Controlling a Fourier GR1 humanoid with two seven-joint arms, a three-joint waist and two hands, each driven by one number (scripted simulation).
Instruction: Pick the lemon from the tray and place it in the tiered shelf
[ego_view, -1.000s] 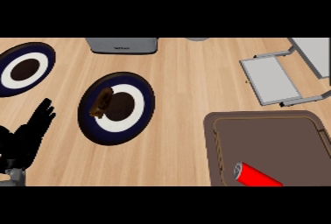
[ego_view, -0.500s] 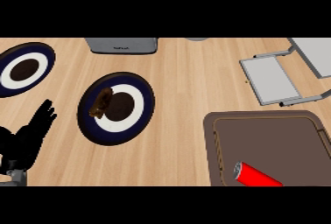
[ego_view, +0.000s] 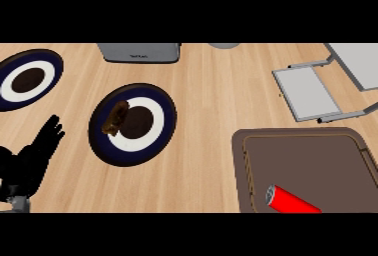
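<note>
Head view: left hand (ego_view: 33, 157) rests at lower left edge, fingers straight and spread, holding nothing. Right hand out of frame. Brown tray (ego_view: 306, 167) at lower right carries a red can (ego_view: 290, 201); lemon not visible. Grey tiered shelf (ego_view: 325, 85) at upper right of the wooden surface (ego_view: 210, 95).

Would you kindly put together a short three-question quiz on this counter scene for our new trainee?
1. True or false: a lemon shows on the brown tray.
2. What lies on the tray? A) a red can B) a plate C) a lemon
3. Fill in: the left hand rests open near the view's ______ edge.

Key:
1. False; only a red can shows there.
2. A
3. left

The plates, near and far, sit on the counter, apart from the grey tiered shelf.
</note>
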